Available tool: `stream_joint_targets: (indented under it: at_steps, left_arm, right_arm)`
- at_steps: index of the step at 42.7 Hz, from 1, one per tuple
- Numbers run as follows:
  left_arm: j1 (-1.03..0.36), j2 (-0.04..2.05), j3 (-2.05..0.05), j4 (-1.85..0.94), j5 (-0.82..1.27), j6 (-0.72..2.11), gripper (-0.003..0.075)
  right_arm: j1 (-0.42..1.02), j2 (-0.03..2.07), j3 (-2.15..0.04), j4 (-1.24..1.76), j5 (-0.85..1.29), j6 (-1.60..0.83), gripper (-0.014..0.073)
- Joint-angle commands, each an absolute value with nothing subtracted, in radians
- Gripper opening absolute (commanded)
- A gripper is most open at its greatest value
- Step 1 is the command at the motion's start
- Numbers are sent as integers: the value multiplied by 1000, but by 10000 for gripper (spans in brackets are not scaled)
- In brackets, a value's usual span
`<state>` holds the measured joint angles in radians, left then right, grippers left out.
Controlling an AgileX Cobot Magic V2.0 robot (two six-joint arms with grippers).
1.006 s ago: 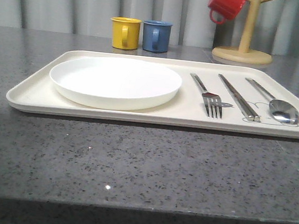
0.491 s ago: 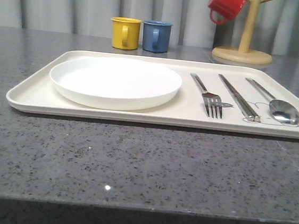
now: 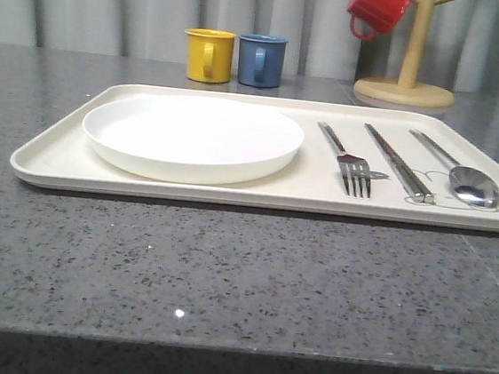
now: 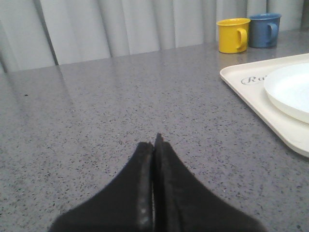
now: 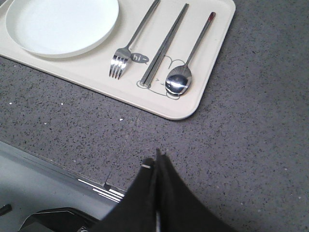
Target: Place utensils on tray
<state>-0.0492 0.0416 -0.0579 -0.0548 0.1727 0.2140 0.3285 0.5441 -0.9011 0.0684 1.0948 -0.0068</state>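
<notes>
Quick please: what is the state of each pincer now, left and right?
Left pincer: closed, holding nothing, over the bare table.
Right pincer: closed, holding nothing, near the tray.

tray [image 3: 56, 162]: 1 | plate [image 3: 192, 136]: 1 | fork [image 3: 348, 162]: 1 | chopsticks [image 3: 399, 163]: 1 pair | spoon [image 3: 465, 177]: 1 | mugs: 3, yellow [image 3: 209, 55], blue [image 3: 261, 60], red [image 3: 378, 8] | mug stand [image 3: 405, 87]: 1

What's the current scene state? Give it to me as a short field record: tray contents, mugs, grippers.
tray: large cream rectangular plastic tray on the grey speckled counter
plate: round white shallow plate on the tray's left part
utensils: slim silver fork, flat metal chopsticks, long-handled metal spoon, side by side right of the plate
mugs: yellow mug and blue mug behind the tray; red mug on wooden mug tree
left gripper: shut, empty
right gripper: shut, empty
</notes>
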Motion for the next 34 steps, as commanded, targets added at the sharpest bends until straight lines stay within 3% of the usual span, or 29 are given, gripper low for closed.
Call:
stream_joint_targets:
  at_steps: [1, 34]
  left_arm:
    - [-38, 23, -46, -67, 14, 215, -20]
    - [-13, -28, 9, -111, -48, 211, -20]
  right_arm:
    - [330, 548, -923, 63, 1036, -18, -67]
    - [330, 549, -923, 63, 1040, -18, -67]
